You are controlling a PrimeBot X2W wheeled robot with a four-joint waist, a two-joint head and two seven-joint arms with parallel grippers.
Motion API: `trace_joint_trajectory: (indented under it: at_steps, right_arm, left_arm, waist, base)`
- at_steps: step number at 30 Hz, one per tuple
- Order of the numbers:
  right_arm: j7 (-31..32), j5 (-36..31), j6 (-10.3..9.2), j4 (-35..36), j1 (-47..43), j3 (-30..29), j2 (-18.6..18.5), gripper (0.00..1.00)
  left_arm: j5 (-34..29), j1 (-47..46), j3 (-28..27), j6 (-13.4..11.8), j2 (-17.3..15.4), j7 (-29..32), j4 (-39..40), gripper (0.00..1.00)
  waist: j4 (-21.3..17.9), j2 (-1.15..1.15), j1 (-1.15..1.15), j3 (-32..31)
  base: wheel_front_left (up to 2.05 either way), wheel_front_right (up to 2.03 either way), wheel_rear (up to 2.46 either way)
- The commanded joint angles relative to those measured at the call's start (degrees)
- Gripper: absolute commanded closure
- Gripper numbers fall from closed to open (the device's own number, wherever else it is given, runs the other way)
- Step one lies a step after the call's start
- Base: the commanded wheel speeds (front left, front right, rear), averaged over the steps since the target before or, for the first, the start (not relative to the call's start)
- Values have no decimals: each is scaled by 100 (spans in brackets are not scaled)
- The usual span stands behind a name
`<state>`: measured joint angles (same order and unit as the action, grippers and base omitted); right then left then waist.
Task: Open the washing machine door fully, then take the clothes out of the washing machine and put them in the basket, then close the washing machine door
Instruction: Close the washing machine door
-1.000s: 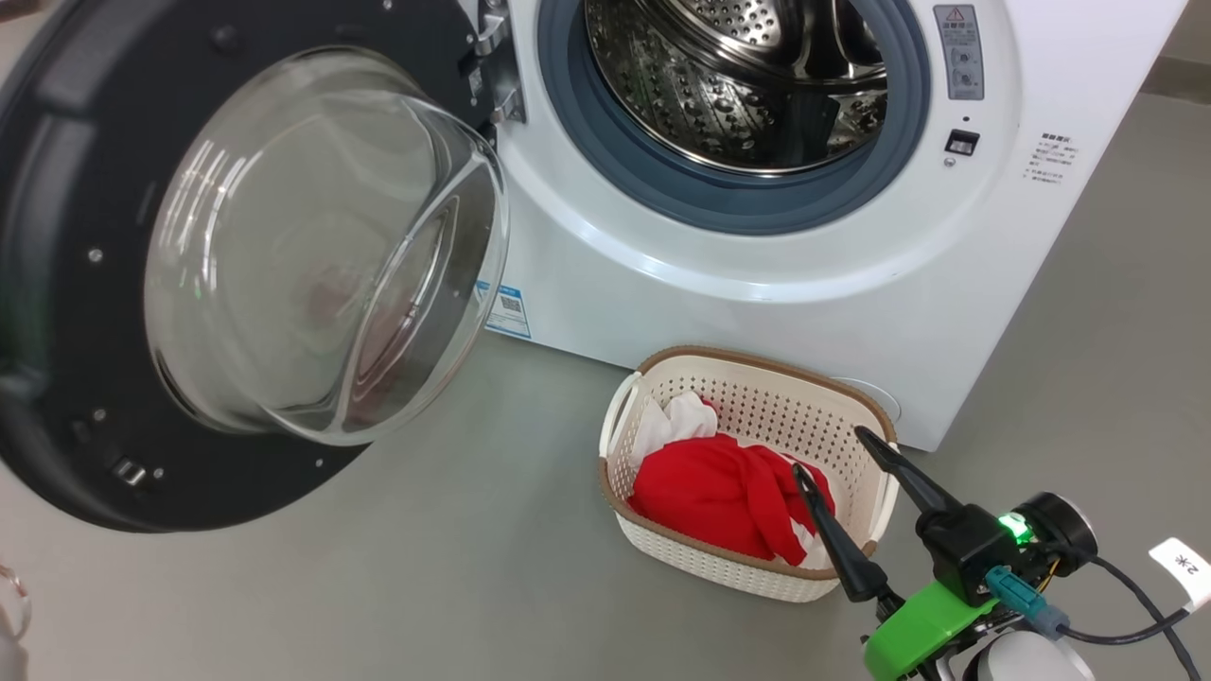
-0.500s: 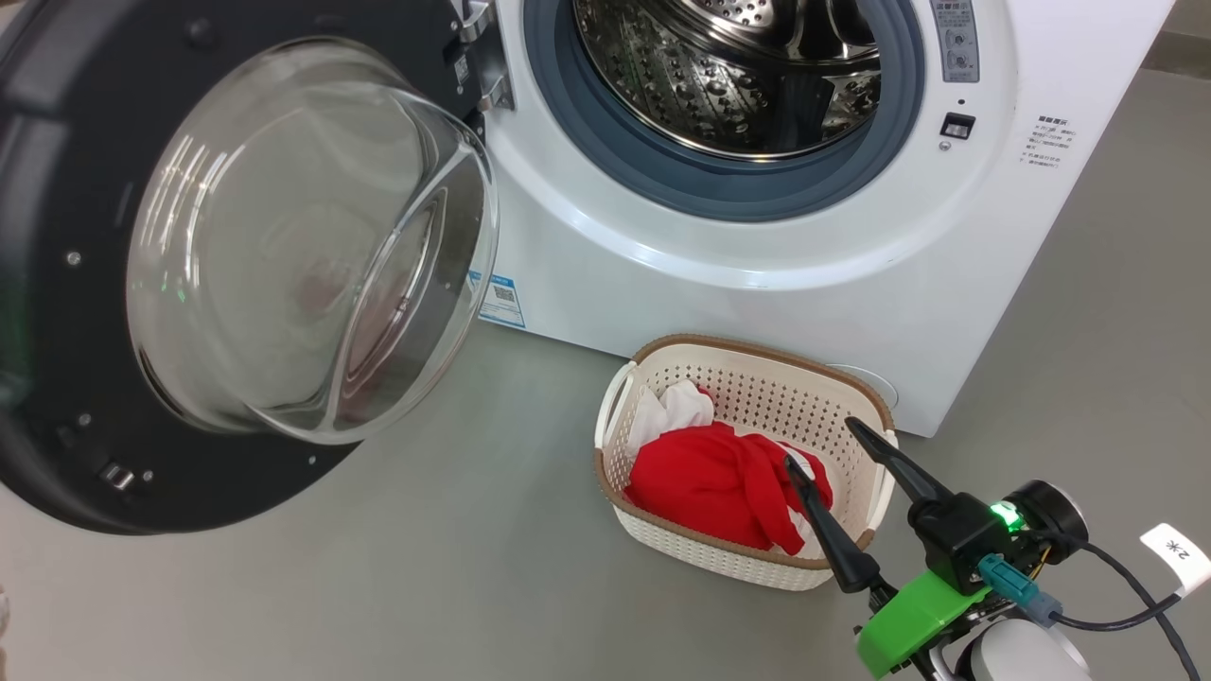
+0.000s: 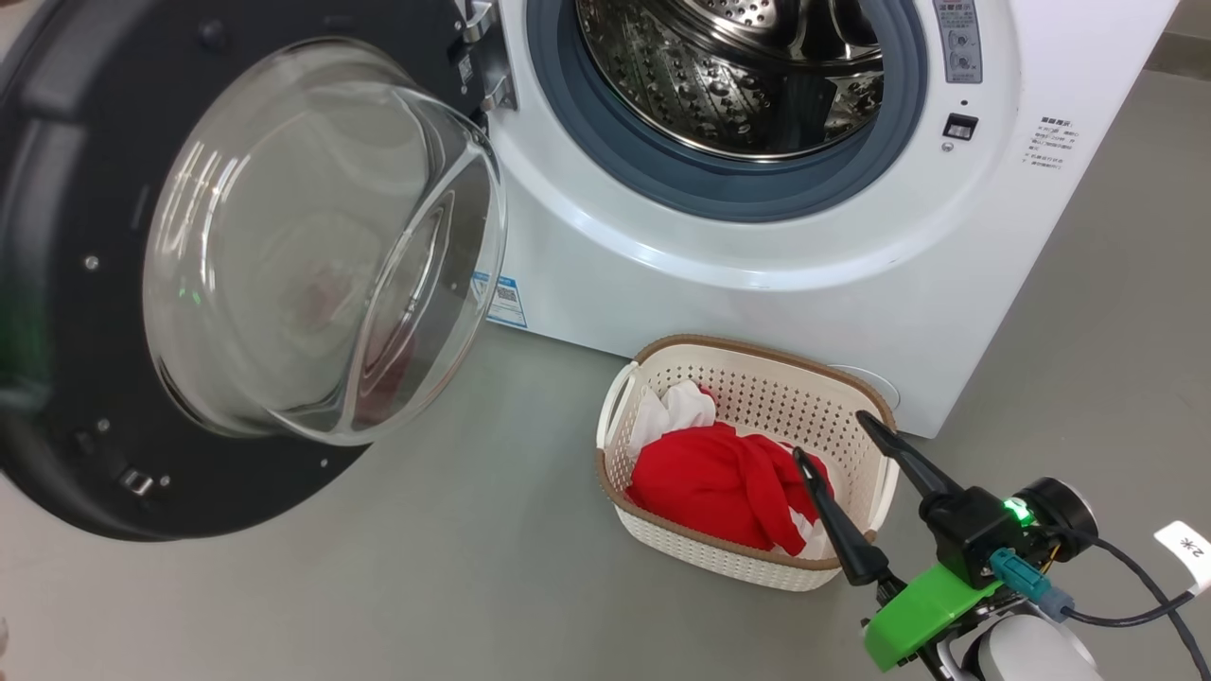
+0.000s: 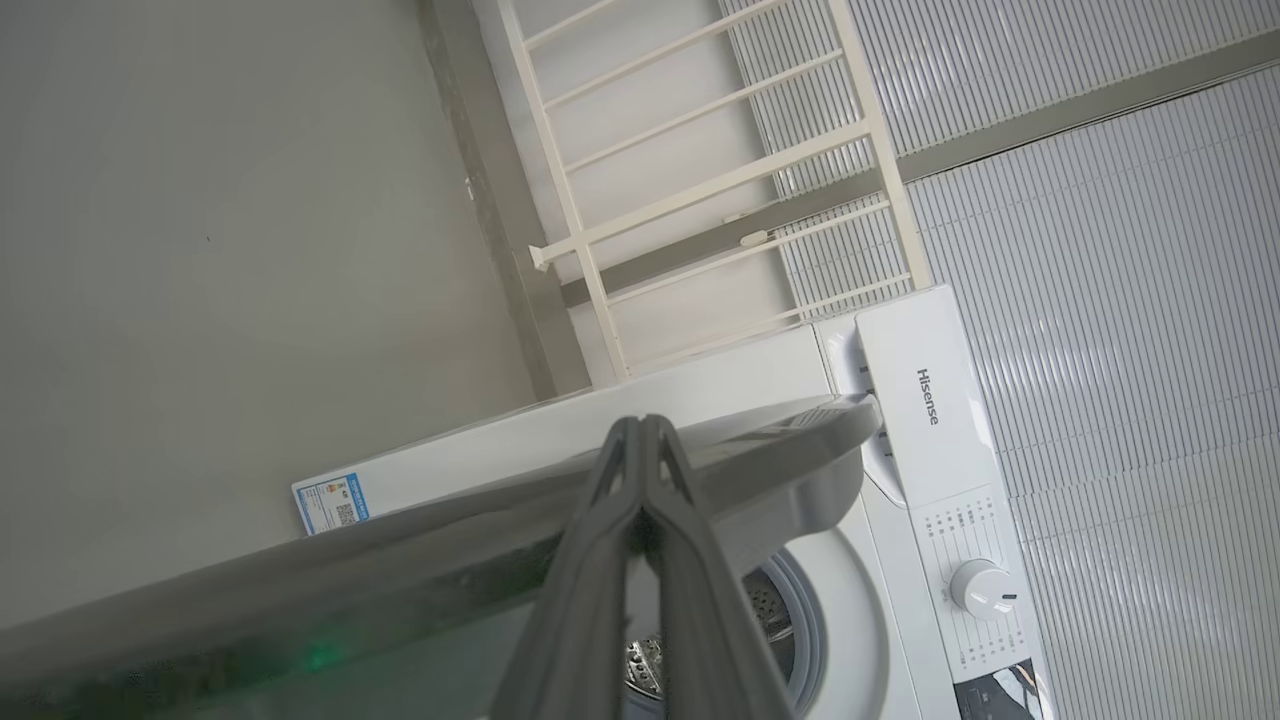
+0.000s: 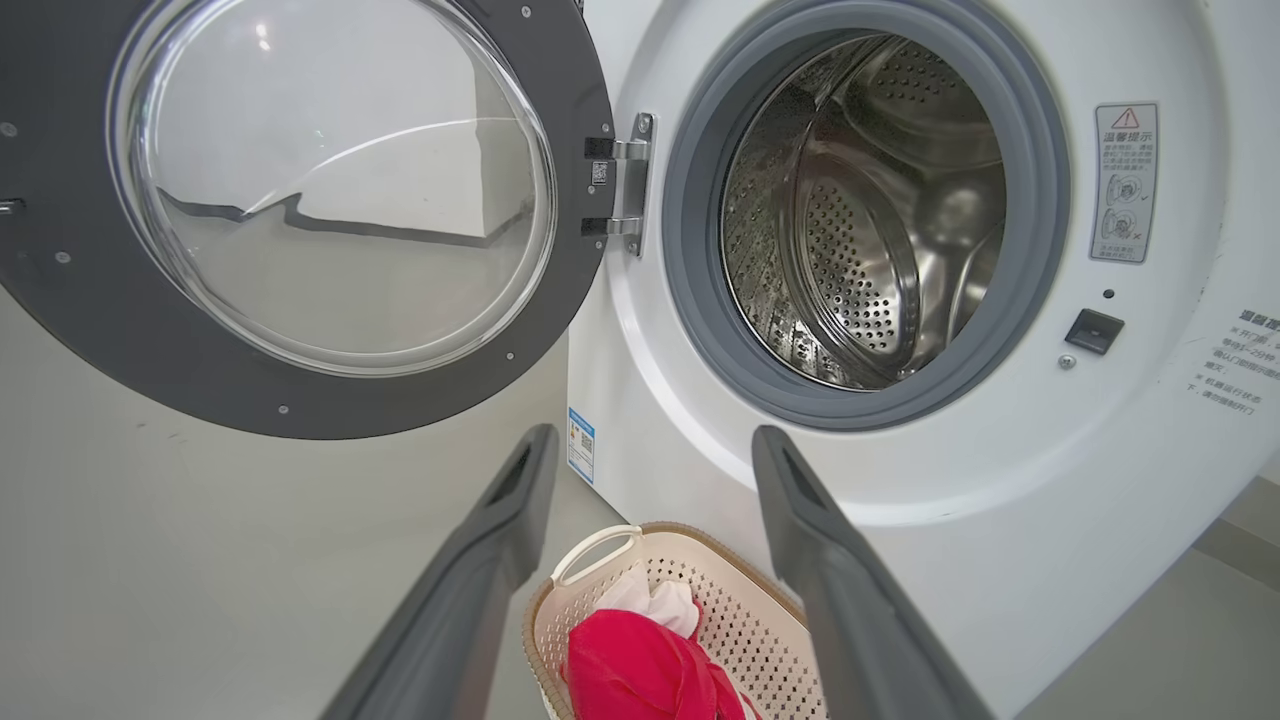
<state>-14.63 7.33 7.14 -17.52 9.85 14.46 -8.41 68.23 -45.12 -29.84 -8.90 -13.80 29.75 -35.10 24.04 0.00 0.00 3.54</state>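
Door (image 3: 57,236) open left of washing machine (image 3: 757,284); clothes (image 3: 719,487) in basket (image 3: 757,348) at machine's foot. Right gripper (image 3: 831,435) there, jaws apart, empty. Left gripper (image 4: 640,430) outside door, jaws together: likely to push shut.

Glossy glass door (image 3: 312,246), perforated steel drum (image 3: 728,76), perforated plastic basket (image 3: 757,397), red cloth (image 3: 719,487)

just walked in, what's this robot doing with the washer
The washing machine is likely about to be shut. Its door stands open, the drum looks empty, and the red clothes lie in the basket on the floor. The right claw is open above the basket, holding nothing. The left claw is shut beside the door's outer side. The door is not yet closed.
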Motion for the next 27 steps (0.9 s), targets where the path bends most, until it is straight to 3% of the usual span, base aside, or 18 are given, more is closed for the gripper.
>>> trace_joint_trajectory:
  at_steps: [1,10,27]
  right_arm:
    - [-37,75,35,140,104,75,6,0]
    - [-37,112,35,147,68,22,35,0]
    - [-37,158,35,177,44,-46,136,0]
  left_arm:
    - [25,195,-10,31,-174,140,140,100]
    - [181,596,-56,82,-19,398,485,100]
    - [560,1249,-155,-41,484,826,1530,100]
  waist:
    - [-1,0,0,-3]
    - [-18,0,0,-5]
    - [-33,0,0,-98]
  base:
    - [0,0,0]
    - [0,0,0]
    - [0,0,0]
